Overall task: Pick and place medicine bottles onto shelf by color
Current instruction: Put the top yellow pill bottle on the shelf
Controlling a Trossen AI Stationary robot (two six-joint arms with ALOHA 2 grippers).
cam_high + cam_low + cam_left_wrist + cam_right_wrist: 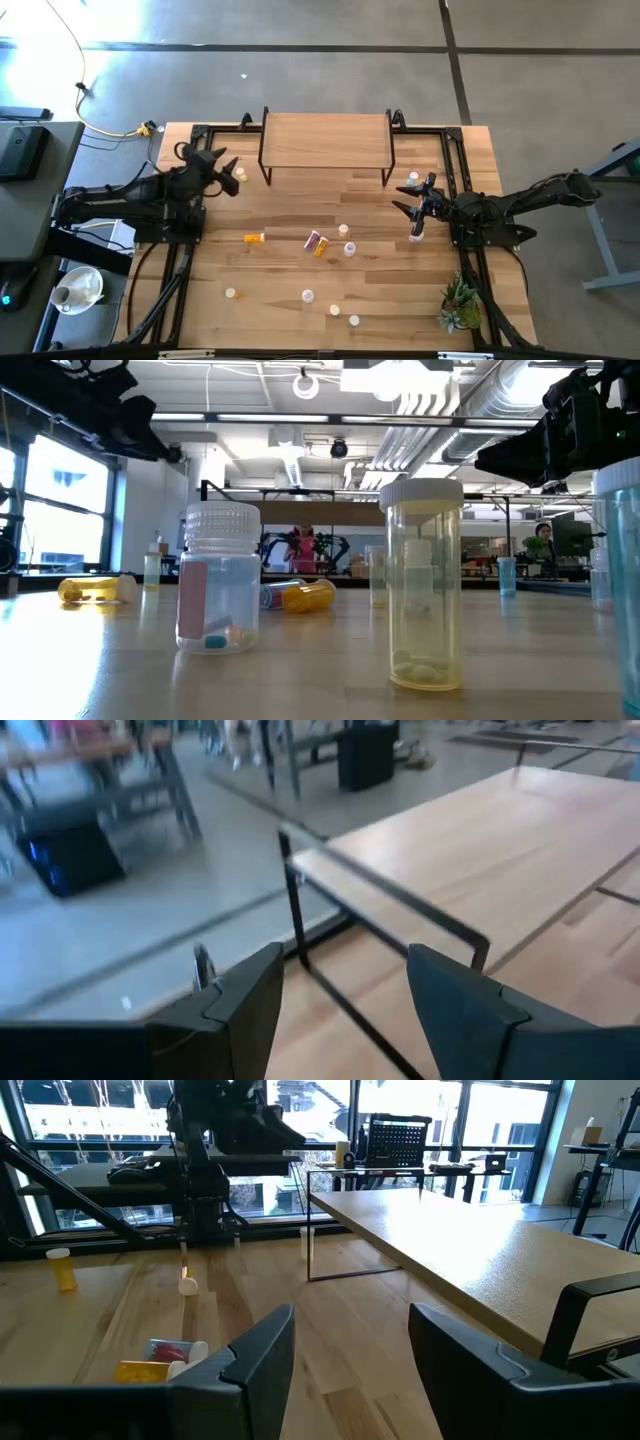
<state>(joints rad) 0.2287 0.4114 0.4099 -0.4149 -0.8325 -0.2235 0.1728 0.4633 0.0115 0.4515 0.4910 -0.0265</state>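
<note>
1. Shelf [325,140]: rectangular light-wood board w/ fine grain, on thin black metal legs, at far-centre of table [280,300]; top bare.
2. Table: pale plank surface, visible seams, black rails along both sides.
3. Medicine bottles, near cam in low view: clear squat bottle [217,578] w/ ribbed white cap, pink label strip, blue-white pill at bottom; taller yellowish bottle [424,582], smooth white cap, pale pills at base. Both upright. No readable writing.
4. Lying on sides mid-table: orange bottle [254,238], pink-purple bottle [313,240] touching a yellow bottle [321,249].
5. Upright, scattered: white-capped bottles [344,231] near centre, more along near edge, e.g. [307,296]; one [412,179] just beside shelf's right legs.
6. Left gripper [228,172]: near shelf's left end, raised above table; dark matte fingers [250,1005] parted, nothing between.
7. Right gripper [414,204]: right of centre, arm stretched in from table's right side, pointing toward left arm; fingers [262,1350] spread apart, holding nothing.
8. Small potted plant [460,305] at near-right corner.
</note>
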